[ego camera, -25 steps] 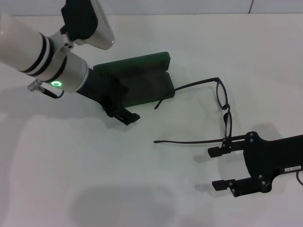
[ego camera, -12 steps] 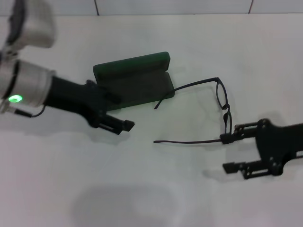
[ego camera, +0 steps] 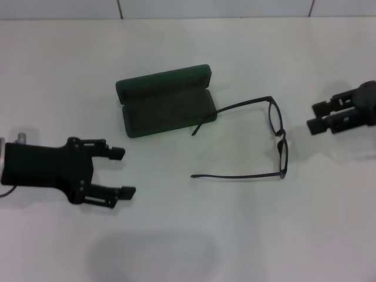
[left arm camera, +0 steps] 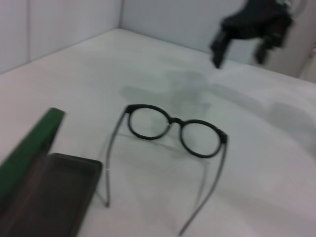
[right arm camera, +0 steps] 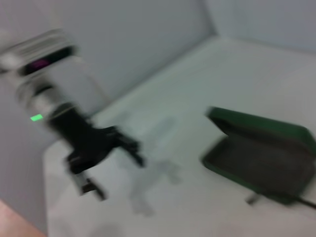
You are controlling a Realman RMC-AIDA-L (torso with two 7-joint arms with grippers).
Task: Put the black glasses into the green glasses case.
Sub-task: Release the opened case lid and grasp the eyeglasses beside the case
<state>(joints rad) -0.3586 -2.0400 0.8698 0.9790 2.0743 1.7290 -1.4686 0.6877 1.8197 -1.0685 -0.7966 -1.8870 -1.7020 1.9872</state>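
The black glasses (ego camera: 278, 140) lie unfolded on the white table, temple arms pointing left; one temple tip rests by the case's right end. The green glasses case (ego camera: 165, 101) lies open, lid raised at the back, dark lining empty. My left gripper (ego camera: 122, 173) is open and empty, low at the near left, well apart from the case. My right gripper (ego camera: 315, 117) is open and empty at the far right, apart from the glasses. The left wrist view shows the glasses (left arm camera: 175, 129), a corner of the case (left arm camera: 47, 185) and the right gripper (left arm camera: 238, 52) beyond.
The white table (ego camera: 194, 235) ends at a wall along the back. The right wrist view shows the open case (right arm camera: 261, 155) and the left gripper (right arm camera: 121, 177) farther off, blurred.
My left arm has drawn back from the case to the near left. My right gripper has moved away from the glasses' frame to the far right. The glasses and case have not moved.
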